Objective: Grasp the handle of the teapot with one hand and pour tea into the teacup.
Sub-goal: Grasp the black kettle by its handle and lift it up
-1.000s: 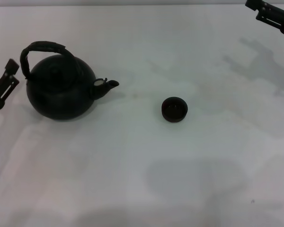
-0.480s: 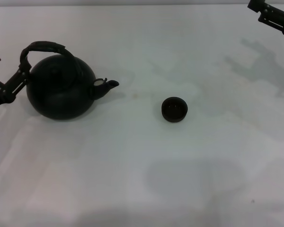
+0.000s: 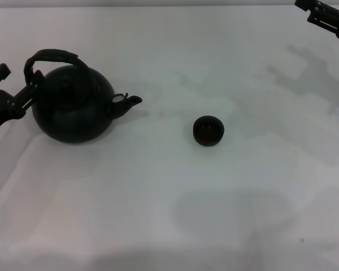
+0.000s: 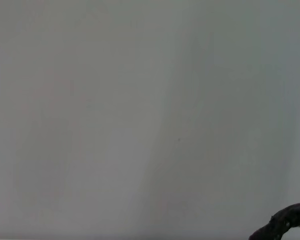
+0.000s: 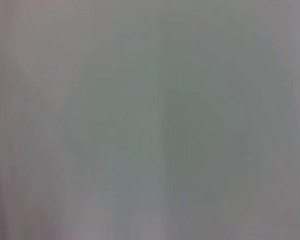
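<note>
The matte black teapot (image 3: 73, 107) stands on the white table at the left in the head view, its spout (image 3: 130, 101) pointing right. Its wrapped arched handle (image 3: 51, 56) rises over the lid. A dark rough curved bit of the handle (image 4: 285, 224) shows in a corner of the left wrist view. My left gripper (image 3: 13, 81) is open, right beside the handle's left end, with one finger (image 3: 24, 95) at the pot's left shoulder. The small dark teacup (image 3: 208, 130) stands apart, to the right of the spout. My right gripper (image 3: 308, 10) is open, far off at the back right.
The white table (image 3: 158, 197) spreads bare around the pot and cup. A soft shadow lies on it in front of the cup. The right wrist view shows only blank white surface.
My left gripper has moved right and a little up, from beside the pot to the left end of the handle. The right gripper, teapot and cup have stayed put.
</note>
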Controlling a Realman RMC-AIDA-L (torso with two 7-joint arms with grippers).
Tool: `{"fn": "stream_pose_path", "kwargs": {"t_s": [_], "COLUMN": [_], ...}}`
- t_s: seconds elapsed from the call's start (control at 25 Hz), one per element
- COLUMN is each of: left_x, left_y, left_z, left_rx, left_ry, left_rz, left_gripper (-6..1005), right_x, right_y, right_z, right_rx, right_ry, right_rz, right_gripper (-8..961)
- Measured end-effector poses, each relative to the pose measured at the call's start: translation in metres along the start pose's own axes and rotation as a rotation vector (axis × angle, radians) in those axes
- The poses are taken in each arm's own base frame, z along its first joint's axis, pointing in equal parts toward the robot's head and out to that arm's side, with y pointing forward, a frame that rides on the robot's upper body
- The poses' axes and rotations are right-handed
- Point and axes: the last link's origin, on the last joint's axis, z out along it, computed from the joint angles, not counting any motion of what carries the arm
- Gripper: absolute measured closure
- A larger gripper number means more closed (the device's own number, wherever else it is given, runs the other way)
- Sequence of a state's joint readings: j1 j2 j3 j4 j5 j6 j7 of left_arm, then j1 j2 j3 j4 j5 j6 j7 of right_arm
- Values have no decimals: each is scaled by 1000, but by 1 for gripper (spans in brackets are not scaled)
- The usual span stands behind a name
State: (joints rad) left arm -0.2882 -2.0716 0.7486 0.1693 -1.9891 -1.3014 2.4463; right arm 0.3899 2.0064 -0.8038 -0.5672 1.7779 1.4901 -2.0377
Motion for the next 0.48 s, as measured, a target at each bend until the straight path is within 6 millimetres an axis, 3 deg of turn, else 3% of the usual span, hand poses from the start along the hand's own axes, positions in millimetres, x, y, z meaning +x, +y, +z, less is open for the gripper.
{"fn": "stream_pose_path", "kwargs": {"t_s": [0.48], "left_x": [5], "left_y": [-1], "left_z": [13], "left_rx": [-11], "left_ry": [-7], "left_rz": [-3], "left_gripper": [243], "right_x": [4], "right_y": [0], "right_z": [-1], "right_rx": [15], "right_ry": [1], "right_rz": [7], "right_gripper": [86]}}
